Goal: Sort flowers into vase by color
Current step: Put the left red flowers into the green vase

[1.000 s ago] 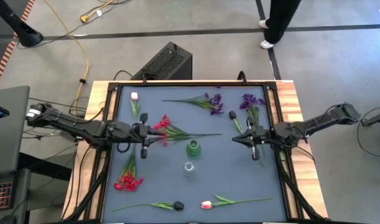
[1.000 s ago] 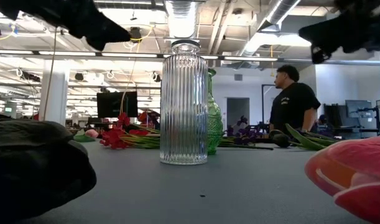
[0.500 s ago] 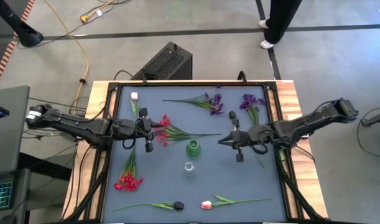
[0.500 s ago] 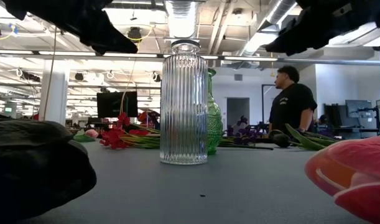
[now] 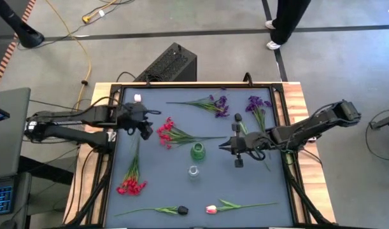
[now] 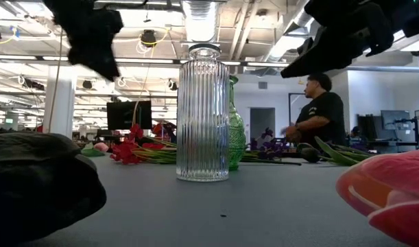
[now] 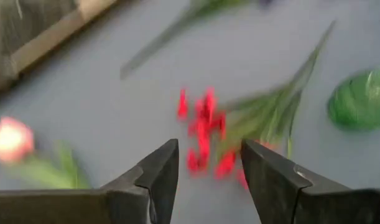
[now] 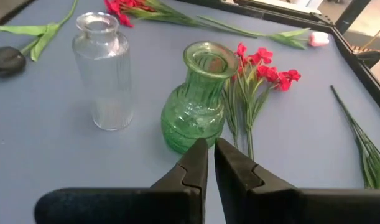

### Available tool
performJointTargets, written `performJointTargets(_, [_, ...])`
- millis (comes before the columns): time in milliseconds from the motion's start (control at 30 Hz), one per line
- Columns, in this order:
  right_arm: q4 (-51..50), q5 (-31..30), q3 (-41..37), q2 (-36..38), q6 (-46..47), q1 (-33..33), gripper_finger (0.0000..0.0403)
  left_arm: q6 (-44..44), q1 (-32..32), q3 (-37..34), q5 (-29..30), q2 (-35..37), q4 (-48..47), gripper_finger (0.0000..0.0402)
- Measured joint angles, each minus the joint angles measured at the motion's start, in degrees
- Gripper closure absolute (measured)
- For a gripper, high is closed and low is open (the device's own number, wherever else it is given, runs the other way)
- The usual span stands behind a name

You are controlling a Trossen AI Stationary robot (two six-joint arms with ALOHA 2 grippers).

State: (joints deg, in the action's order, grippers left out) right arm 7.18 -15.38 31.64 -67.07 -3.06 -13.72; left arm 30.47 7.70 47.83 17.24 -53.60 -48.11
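A red flower (image 5: 165, 132) lies flat on the grey mat with its stem pointing toward the table's right; it also shows in the left wrist view (image 7: 205, 127). My left gripper (image 7: 208, 149) hovers above its blossoms, open and tipped downward, left of them in the high view (image 5: 145, 129). The green vase (image 5: 197, 151) and the clear vase (image 5: 193, 171) stand upright mid-table. My right gripper (image 8: 211, 144) is shut, empty, and points at the green vase (image 8: 199, 99) from the table's right (image 5: 223, 147).
Purple flowers (image 5: 216, 104) (image 5: 256, 105) lie at the far edge, and a pink-white tulip (image 5: 137, 98) at the far left. More red flowers (image 5: 132, 184) lie near left. A dark tulip (image 5: 181, 210) and a pink tulip (image 5: 211, 208) lie at the near edge.
My left gripper has swung toward the table's far edge, rolling and tipping downward over the red flower. My right gripper has travelled toward the table's left, closing in on the green vase. No flower has moved.
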Motion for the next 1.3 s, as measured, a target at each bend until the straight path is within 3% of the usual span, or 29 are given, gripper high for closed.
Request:
performJointTargets(300, [0.68,0.02,0.04,-1.56,-5.85,0.09,0.0345,10.62,3.00,-1.17,-6.49,-2.01,-7.32,0.0251])
performJointTargets(533, [0.47,0.02,0.02,-1.51,-8.93,0.09,0.0345,13.25,3.44,-1.17,-10.61,-7.26,-8.74,0.0259])
performJointTargets(900, [2.54,0.02,0.02,-1.49,-15.12,0.09,0.0345,16.29,2.31,-1.17,-11.00,-15.60,-15.01,0.0260])
performJointTargets(1100, [2.53,0.02,0.02,-1.49,-15.46,0.11,0.0345,5.77,-0.15,-1.17,-11.56,-19.13,-15.22,0.0260])
performJointTargets(1200, [2.53,0.02,0.02,-1.49,-15.45,0.11,0.0345,-3.51,-0.62,-1.17,-11.52,-20.88,-14.08,0.0260])
performJointTargets(1300, [2.47,0.04,0.02,-1.49,-14.66,0.11,0.0345,-18.90,-0.91,-1.17,-13.94,-23.25,-13.46,0.0260])
